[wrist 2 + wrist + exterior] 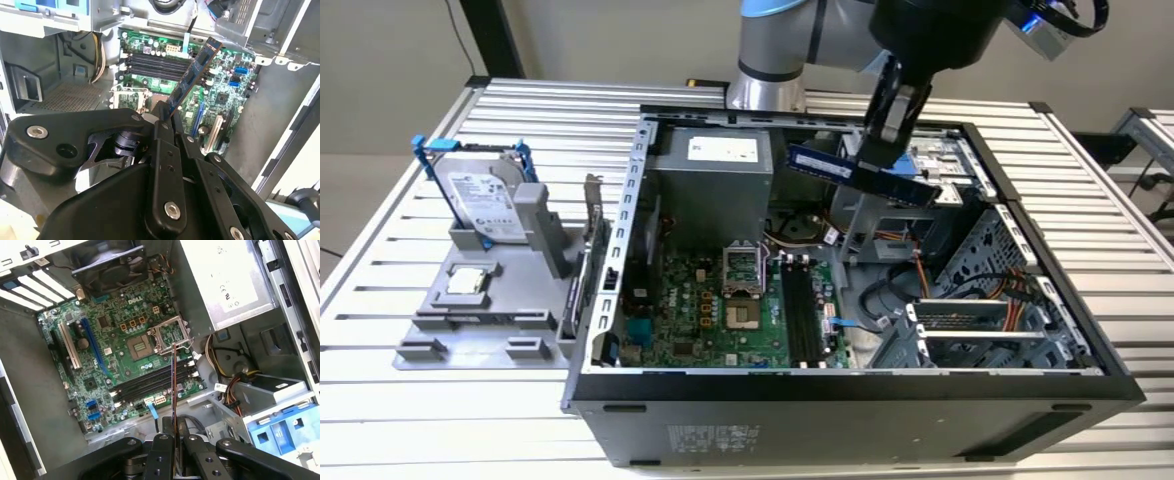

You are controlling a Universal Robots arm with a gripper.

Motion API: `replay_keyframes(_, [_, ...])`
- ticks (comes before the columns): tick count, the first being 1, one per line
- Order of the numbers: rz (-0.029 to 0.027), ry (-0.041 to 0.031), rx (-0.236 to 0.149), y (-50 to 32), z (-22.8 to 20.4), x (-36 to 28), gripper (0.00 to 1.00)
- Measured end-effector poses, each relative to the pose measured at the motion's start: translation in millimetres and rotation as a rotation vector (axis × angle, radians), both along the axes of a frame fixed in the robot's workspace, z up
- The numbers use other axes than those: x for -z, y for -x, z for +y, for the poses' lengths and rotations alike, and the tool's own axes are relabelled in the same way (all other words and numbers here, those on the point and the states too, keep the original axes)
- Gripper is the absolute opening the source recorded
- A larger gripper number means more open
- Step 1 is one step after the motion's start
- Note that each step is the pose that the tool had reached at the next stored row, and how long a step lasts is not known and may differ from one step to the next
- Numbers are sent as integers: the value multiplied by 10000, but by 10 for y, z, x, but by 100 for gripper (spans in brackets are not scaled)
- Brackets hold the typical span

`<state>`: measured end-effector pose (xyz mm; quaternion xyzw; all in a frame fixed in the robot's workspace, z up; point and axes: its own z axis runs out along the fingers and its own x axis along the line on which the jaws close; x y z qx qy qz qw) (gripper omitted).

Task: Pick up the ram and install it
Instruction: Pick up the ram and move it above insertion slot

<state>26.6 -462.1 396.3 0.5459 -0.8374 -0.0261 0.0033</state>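
Observation:
My gripper (883, 140) is shut on the ram (861, 175), a long thin dark-blue stick held in the air above the open computer case (607, 300). In the exterior view the ram hangs tilted over the back half of the case, well above the motherboard (694, 315). The black memory slots (801, 310) lie below and nearer the front. The second wrist view has the ram (192, 77) sticking out of the gripper (166, 120) toward the slots (155, 62). Seen edge-on in the first wrist view, the ram (173, 390) rises from the gripper (175, 437) across the slots (150, 385).
Inside the case are a grey power supply (707, 170), the CPU socket (740, 265), cable bundles (907, 285) and a drive cage (987, 330) on the exterior view's right. Outside on the slatted table, a grey fixture (480, 300) carries a blue-framed hard drive (487, 195).

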Motion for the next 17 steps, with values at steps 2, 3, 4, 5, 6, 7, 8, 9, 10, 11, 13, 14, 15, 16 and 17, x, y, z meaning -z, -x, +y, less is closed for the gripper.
replay_keyframes(2, [0, 1, 193, 0, -8, 0, 0])
replay_keyframes(3, [0, 1, 285, 0, -11, 0, 0])
replay_keyframes(4, [0, 0, 398, 0, -13, 0, 0])
replay_keyframes(5, [0, 1, 498, 0, -15, 0, 0])
replay_keyframes(6, [0, 2, 611, 0, -16, -1, 0])
replay_keyframes(7, [0, 1, 722, -1, -16, -1, 0])
replay_keyframes(8, [0, 1, 832, -1, -17, 0, 0])
replay_keyframes(9, [0, 1, 941, -1, -18, 0, 0])
replay_keyframes(10, [0, 0, 1055, -1, -19, 0, 0])
replay_keyframes(11, [0, 1, 1165, -1, -20, 0, 0])
replay_keyframes(13, [0, 1, 1382, 0, -25, 0, 0])
replay_keyframes(14, [0, 0, 1482, 0, -28, 0, 0])
replay_keyframes(15, [0, 1, 1588, 1, -31, 0, 0])
replay_keyframes(16, [0, 0, 1685, 0, -34, 0, 0])
replay_keyframes(17, [0, 1, 1786, 0, -37, 0, 0])
